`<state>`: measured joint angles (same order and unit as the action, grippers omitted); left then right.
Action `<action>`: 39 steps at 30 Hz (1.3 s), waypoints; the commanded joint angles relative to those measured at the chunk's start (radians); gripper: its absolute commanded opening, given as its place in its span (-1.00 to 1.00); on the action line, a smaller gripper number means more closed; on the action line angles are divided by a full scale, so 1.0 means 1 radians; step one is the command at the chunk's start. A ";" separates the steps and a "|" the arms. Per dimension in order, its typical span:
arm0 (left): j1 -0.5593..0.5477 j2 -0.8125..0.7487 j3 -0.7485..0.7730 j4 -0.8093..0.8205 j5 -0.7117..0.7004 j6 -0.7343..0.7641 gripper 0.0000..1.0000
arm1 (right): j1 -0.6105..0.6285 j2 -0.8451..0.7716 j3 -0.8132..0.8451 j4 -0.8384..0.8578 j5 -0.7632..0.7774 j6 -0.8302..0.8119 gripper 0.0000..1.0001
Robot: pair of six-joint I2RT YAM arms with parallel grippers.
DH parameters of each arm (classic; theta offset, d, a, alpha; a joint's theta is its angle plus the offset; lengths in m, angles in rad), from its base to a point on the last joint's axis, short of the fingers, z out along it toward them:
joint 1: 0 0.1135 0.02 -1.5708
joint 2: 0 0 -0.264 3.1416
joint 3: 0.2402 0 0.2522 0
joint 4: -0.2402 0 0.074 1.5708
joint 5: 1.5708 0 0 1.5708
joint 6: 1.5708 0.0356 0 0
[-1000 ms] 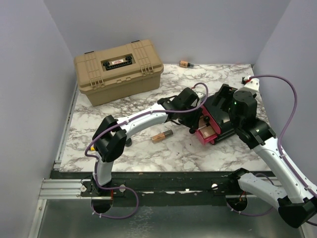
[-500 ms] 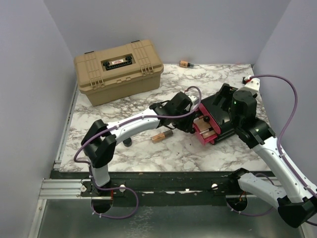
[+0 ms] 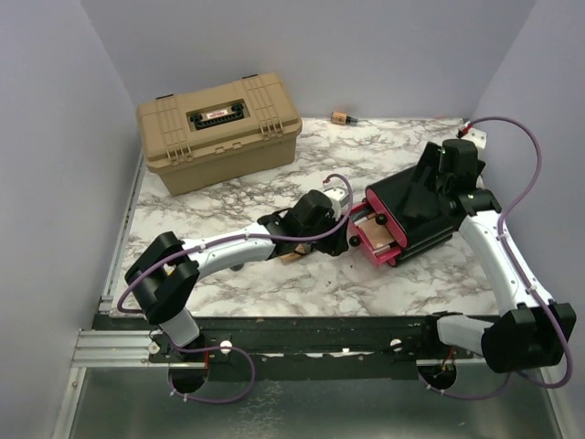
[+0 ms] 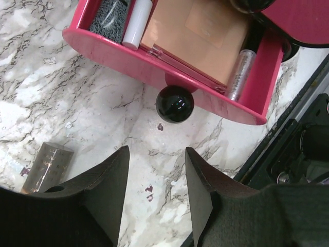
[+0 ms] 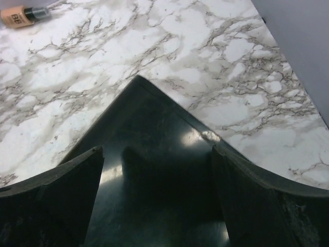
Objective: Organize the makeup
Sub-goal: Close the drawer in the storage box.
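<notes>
Your left gripper (image 4: 157, 152) hangs open and empty just before the black box's (image 3: 411, 197) pulled-out pink drawer (image 4: 128, 56), which holds the copper-pink compact (image 4: 198, 38). A copper lipstick tube (image 4: 47, 165) lies near the box. Your right gripper (image 5: 154, 149) is spread wide above the box's rear corner. Behind the box, a peach tube (image 5: 18, 16) reads "BB".

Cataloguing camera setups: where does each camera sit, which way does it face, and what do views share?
Top external: above and behind the bases, looking down on marble table, both arms, tan case, black box.
Left wrist: looks down past the open left end effector at the pink drawer and knob.
Right wrist: looks past the right end effector across the box top to a small tube.
Shared: top and left see the drawer; top and right, the tube.
</notes>
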<state>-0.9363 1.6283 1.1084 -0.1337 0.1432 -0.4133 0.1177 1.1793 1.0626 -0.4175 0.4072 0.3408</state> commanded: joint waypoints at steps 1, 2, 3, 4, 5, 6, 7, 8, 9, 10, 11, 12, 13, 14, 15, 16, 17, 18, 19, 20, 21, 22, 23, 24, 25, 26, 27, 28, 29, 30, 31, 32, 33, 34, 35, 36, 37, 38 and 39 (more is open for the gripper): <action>-0.005 -0.040 -0.086 0.248 0.004 -0.056 -0.03 | -0.059 0.067 0.069 0.007 -0.078 -0.067 0.84; -0.004 -0.036 -0.101 0.276 0.015 -0.060 -0.03 | -0.070 0.076 0.069 0.026 -0.087 -0.078 0.84; -0.005 -0.029 -0.109 0.295 0.023 -0.061 -0.03 | -0.085 0.083 0.071 0.041 -0.093 -0.084 0.84; -0.004 -0.019 -0.113 0.310 0.029 -0.061 -0.03 | -0.101 0.093 0.075 0.053 -0.107 -0.088 0.84; -0.005 -0.005 -0.111 0.312 0.035 -0.061 -0.04 | -0.110 0.110 0.084 0.053 -0.122 -0.096 0.84; -0.004 0.007 -0.107 0.314 0.040 -0.062 -0.04 | -0.131 0.124 0.097 0.054 -0.123 -0.104 0.84; -0.004 0.015 -0.104 0.316 0.043 -0.062 -0.05 | -0.148 0.139 0.104 0.060 -0.125 -0.111 0.84; -0.006 0.021 -0.103 0.324 0.044 -0.063 -0.05 | -0.168 0.153 0.103 0.079 -0.154 -0.117 0.84; -0.006 0.026 -0.102 0.335 0.041 -0.064 -0.05 | -0.192 0.167 0.103 0.101 -0.207 -0.122 0.84; -0.005 0.027 -0.102 0.345 0.037 -0.066 -0.06 | -0.218 0.183 0.118 0.096 -0.237 -0.124 0.84; -0.005 0.027 -0.102 0.357 0.030 -0.071 -0.06 | -0.228 0.197 0.135 0.072 -0.244 -0.123 0.84; -0.006 0.030 -0.104 0.369 0.026 -0.076 -0.06 | -0.235 0.207 0.143 0.069 -0.251 -0.128 0.84; -0.006 0.035 -0.105 0.383 0.028 -0.077 -0.06 | -0.244 0.216 0.145 0.078 -0.272 -0.138 0.85; -0.006 0.044 -0.102 0.388 0.029 -0.076 -0.06 | -0.255 0.229 0.149 0.083 -0.296 -0.139 0.86; -0.006 0.054 -0.096 0.388 0.029 -0.075 -0.06 | -0.268 0.247 0.158 0.082 -0.313 -0.129 0.87; -0.005 0.065 -0.091 0.388 0.030 -0.075 -0.06 | -0.283 0.266 0.172 0.068 -0.337 -0.115 0.88; -0.005 0.075 -0.085 0.388 0.030 -0.076 -0.07 | -0.294 0.289 0.188 0.051 -0.371 -0.112 0.88; -0.005 0.087 -0.076 0.386 0.033 -0.078 -0.08 | -0.301 0.307 0.200 0.039 -0.395 -0.110 0.88; -0.005 0.097 -0.069 0.384 0.038 -0.084 -0.08 | -0.306 0.323 0.211 0.025 -0.399 -0.107 0.88; -0.006 0.105 -0.062 0.384 0.048 -0.093 -0.08 | -0.307 0.336 0.222 0.012 -0.399 -0.105 0.88; -0.006 0.110 -0.060 0.385 0.053 -0.100 -0.09 | -0.308 0.346 0.229 0.006 -0.424 -0.105 0.89; -0.006 0.113 -0.060 0.392 0.052 -0.109 -0.09 | -0.308 0.352 0.231 0.005 -0.445 -0.106 0.89; -0.006 0.119 -0.062 0.405 0.050 -0.113 -0.09 | -0.308 0.358 0.233 0.000 -0.468 -0.107 0.89; -0.006 0.126 -0.060 0.420 0.050 -0.113 -0.09 | -0.309 0.364 0.242 -0.013 -0.482 -0.109 0.89; -0.006 0.138 -0.053 0.432 0.049 -0.112 -0.09 | -0.309 0.365 0.242 -0.017 -0.488 -0.108 0.89; -0.006 0.152 -0.038 0.432 0.051 -0.108 -0.10 | -0.309 0.362 0.236 -0.011 -0.496 -0.108 0.89; -0.006 0.166 -0.013 0.433 0.067 -0.100 -0.10 | -0.310 0.359 0.228 -0.006 -0.508 -0.110 0.89; -0.006 0.184 0.015 0.434 0.087 -0.090 -0.10 | -0.310 0.357 0.223 -0.005 -0.521 -0.113 0.89; -0.005 0.205 0.042 0.432 0.106 -0.083 -0.11 | -0.310 0.355 0.220 -0.007 -0.536 -0.114 0.89; -0.005 0.225 0.081 0.430 0.121 -0.075 -0.11 | -0.310 0.355 0.221 -0.021 -0.553 -0.119 0.89; -0.004 0.246 0.107 0.430 0.131 -0.074 -0.11 | -0.310 0.353 0.221 -0.033 -0.568 -0.124 0.89; -0.005 0.265 0.127 0.438 0.133 -0.083 -0.12 | -0.309 0.350 0.221 -0.043 -0.576 -0.123 0.89; -0.004 0.286 0.141 0.462 0.144 -0.096 -0.13 | -0.310 0.349 0.220 -0.056 -0.582 -0.121 0.89; -0.004 0.309 0.156 0.494 0.164 -0.106 -0.13 | -0.311 0.345 0.220 -0.065 -0.589 -0.119 0.89; -0.004 0.331 0.178 0.517 0.173 -0.119 -0.13 | -0.310 0.339 0.218 -0.072 -0.586 -0.107 0.89; -0.004 0.364 0.204 0.534 0.180 -0.128 -0.13 | -0.309 0.331 0.210 -0.067 -0.583 -0.089 0.89; -0.004 0.390 0.228 0.554 0.187 -0.135 -0.13 | -0.309 0.322 0.197 -0.052 -0.596 -0.080 0.89; -0.004 0.414 0.258 0.566 0.190 -0.142 -0.14 | -0.309 0.313 0.178 -0.029 -0.605 -0.066 0.89; -0.004 0.440 0.284 0.573 0.190 -0.147 -0.14 | -0.309 0.307 0.168 -0.007 -0.602 -0.049 0.89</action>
<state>-0.9337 1.9774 1.2873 0.3084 0.2707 -0.5205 -0.1921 1.5284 1.2720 -0.3969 -0.1291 0.2478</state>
